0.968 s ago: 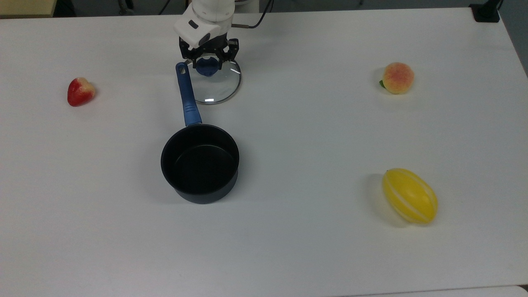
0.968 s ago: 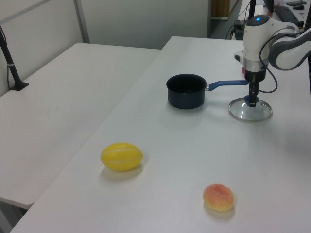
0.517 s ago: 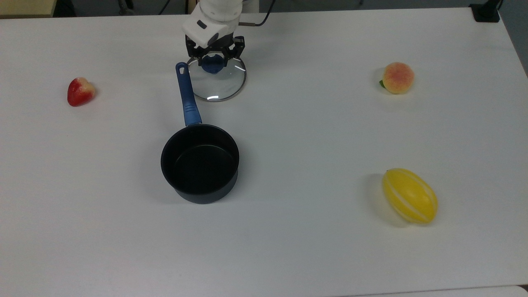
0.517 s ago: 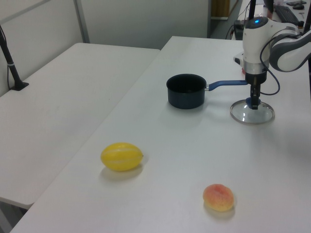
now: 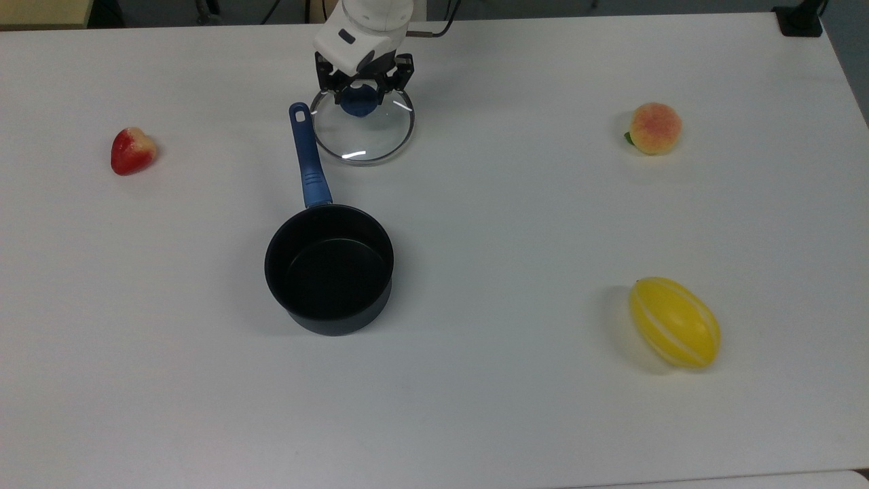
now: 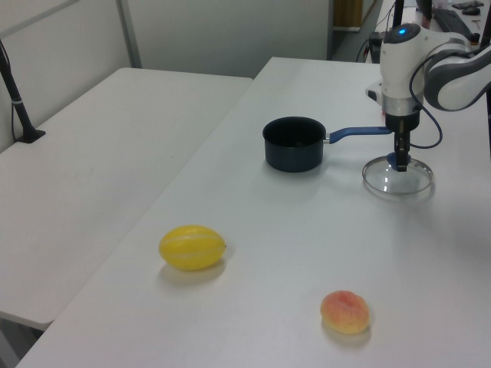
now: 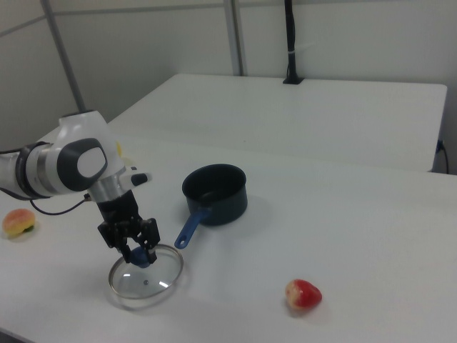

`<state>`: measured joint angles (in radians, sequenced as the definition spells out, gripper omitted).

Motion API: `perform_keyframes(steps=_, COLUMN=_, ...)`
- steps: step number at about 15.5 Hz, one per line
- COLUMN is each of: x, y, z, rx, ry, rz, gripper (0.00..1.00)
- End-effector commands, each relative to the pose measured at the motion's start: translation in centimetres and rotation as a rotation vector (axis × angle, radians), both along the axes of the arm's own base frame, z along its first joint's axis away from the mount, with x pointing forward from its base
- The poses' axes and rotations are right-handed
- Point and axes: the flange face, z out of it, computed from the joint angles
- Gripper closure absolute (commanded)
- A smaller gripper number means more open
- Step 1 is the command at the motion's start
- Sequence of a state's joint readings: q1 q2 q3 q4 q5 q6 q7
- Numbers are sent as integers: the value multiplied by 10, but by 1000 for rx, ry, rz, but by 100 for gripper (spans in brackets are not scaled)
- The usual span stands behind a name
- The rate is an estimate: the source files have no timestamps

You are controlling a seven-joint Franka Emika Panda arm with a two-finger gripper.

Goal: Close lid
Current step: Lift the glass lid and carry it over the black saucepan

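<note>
Glass lid [image 5: 362, 127] now hangs a bit off the table [image 5: 516, 204], higher than a second ago. The gripper [image 5: 361, 97] is pinched tight on its blue knob [image 5: 358, 102]. It sits beside the pot [image 5: 329, 269] handle, so next comes carrying it over the pot.

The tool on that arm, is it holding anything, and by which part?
Yes. The tool is shut on the lid, holding it by the blue knob on top. The lid hangs beside the pot, not yet over it.
</note>
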<state>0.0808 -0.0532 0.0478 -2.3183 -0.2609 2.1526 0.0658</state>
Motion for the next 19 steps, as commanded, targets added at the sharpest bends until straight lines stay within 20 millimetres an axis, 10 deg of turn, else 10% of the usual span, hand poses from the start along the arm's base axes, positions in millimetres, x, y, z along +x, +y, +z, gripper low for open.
perform_keyframes(steps=1, x=2, y=11, z=24, rx=-20, ry=-2, rz=4, gripper=90)
perform_keyframes(steps=19, x=58, y=73, z=148, rx=115, ry=-110, rz=23, gripper=90)
